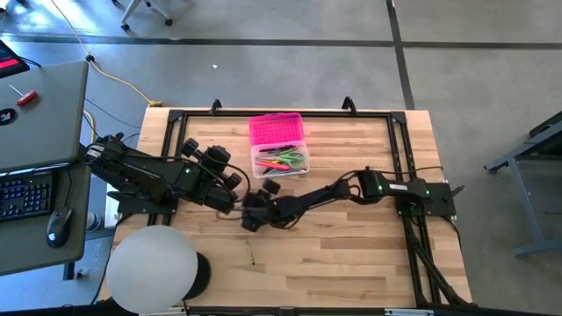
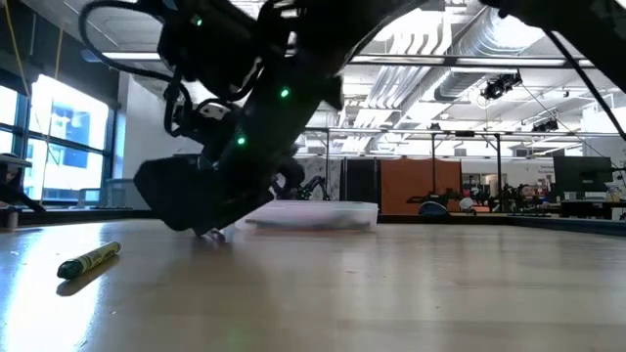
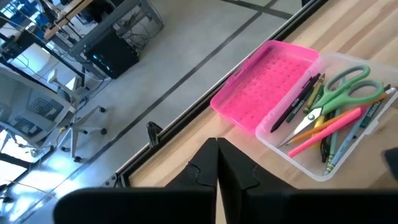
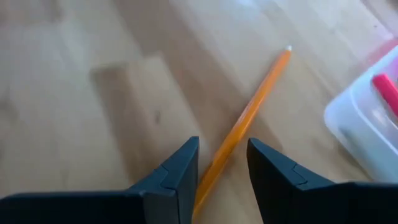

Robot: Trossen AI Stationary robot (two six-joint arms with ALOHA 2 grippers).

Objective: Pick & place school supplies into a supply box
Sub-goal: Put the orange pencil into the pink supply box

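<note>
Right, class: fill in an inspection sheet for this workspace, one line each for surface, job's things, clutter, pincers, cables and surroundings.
Surface: wooden table, black frame around it.
Job's things: supply box open, pink lid folded back; green scissors, pens and pencils inside. Orange pencil and a green crayon lie on the table outside it.
Clutter: white dome-shaped object at the table's near-left corner.
Pincers: right pincer open, fingers either side of the orange pencil; left pincer shut, empty, facing the box.
Cables: yellow cable on the floor.
Surroundings: desk with keyboard and mouse; open workshop hall behind.
</note>
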